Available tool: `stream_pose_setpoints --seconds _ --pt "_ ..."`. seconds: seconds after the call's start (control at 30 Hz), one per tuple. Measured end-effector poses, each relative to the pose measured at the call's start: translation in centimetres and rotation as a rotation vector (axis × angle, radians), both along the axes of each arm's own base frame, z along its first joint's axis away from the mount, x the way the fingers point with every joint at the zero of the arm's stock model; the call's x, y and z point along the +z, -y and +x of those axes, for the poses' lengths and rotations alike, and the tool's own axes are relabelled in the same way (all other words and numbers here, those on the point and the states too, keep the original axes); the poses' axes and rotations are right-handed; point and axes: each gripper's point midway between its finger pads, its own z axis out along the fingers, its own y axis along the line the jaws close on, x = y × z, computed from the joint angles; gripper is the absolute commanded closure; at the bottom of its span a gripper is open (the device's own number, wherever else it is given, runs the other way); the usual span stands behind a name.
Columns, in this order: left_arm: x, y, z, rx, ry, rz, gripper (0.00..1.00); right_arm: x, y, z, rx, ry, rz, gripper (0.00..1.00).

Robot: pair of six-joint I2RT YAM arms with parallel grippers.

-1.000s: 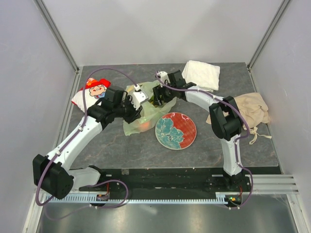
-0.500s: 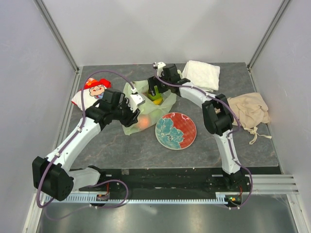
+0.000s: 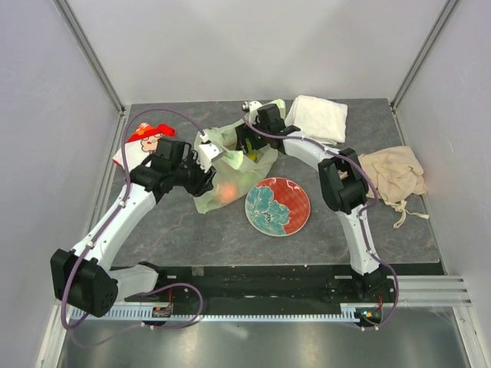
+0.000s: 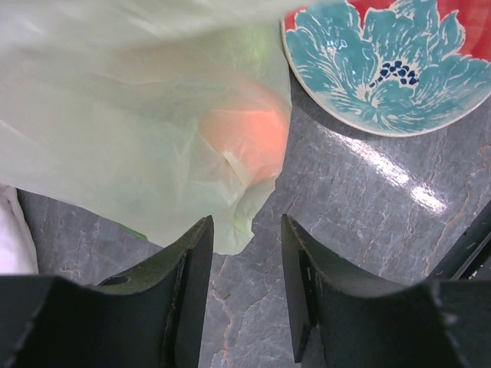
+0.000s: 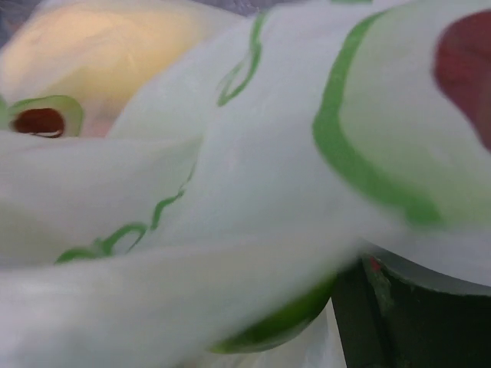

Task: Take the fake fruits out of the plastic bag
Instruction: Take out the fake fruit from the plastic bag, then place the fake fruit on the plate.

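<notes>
The pale-green plastic bag point(image 3: 230, 170) lies crumpled left of the table's middle. An orange fruit point(image 3: 225, 192) shows through its near end, and also in the left wrist view point(image 4: 245, 138). My left gripper point(image 3: 209, 178) is open and empty at the bag's left side; in its wrist view point(image 4: 245, 234) the bag's edge point(image 4: 115, 115) just reaches its tips. My right gripper point(image 3: 244, 144) is pushed into the bag's far mouth. Bag film point(image 5: 230, 192) fills its wrist view. A green fruit point(image 5: 284, 326) lies beside one finger point(image 5: 399, 322), and a yellowish fruit point(image 5: 100, 46) shows through the film.
A red-and-teal flowered plate point(image 3: 277, 205) lies just right of the bag and also shows in the left wrist view point(image 4: 383, 69). A red-and-white snack packet point(image 3: 142, 138) is at the far left, a white folded towel point(image 3: 317, 116) at the back, and a beige cloth point(image 3: 391, 172) at the right.
My right gripper has moved back, deeper into the bag's mouth. My left gripper has shifted slightly back and left, and the bag has bunched up between them.
</notes>
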Motion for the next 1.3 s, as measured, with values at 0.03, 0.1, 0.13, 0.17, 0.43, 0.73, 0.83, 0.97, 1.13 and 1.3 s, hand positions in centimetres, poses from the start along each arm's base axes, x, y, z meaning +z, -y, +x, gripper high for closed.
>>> stream_pose_setpoints --seconds 0.03,0.1,0.13,0.17,0.43,0.73,0.83,0.97,1.13,1.3 --pt "0.1 -0.1 0.1 0.005 0.002 -0.003 0.52 1.1 0.2 -0.4 0.005 0.004 0.007 0.42" --pt "0.2 -0.2 0.5 0.014 0.012 -0.008 0.52 3.8 0.8 -1.1 0.011 0.022 0.021 0.42" --pt "0.3 -0.2 0.7 0.018 0.016 -0.013 0.52 5.8 1.1 -1.5 0.016 0.042 0.035 0.42" --pt "0.4 -0.1 0.8 0.021 0.02 -0.019 0.52 7.9 1.4 -1.9 0.023 0.065 0.051 0.41" --pt "0.9 -0.5 3.1 0.107 0.024 -0.099 0.5 20.0 3.8 -5.4 0.095 0.18 0.165 0.41" --pt "3.1 -0.7 4.6 0.148 0.071 -0.15 0.49 10.9 10.8 -14.8 0.143 -0.076 0.004 0.41" --pt "3.5 -0.8 5.0 0.157 0.084 -0.16 0.48 10.1 13.2 -19.7 0.203 -0.089 -0.051 0.4" --pt "3.7 -0.8 5.1 0.16 0.089 -0.167 0.48 10.4 14.1 -22.8 0.289 -0.043 -0.1 0.4" --pt "3.9 -0.5 5.0 0.15 0.084 -0.185 0.48 6.6 14.0 -23.0 0.346 -0.085 -0.151 0.39" --pt "3.9 -0.4 5.0 0.148 0.084 -0.188 0.48 1.9 13.0 -22.4 0.376 -0.171 -0.186 0.36"
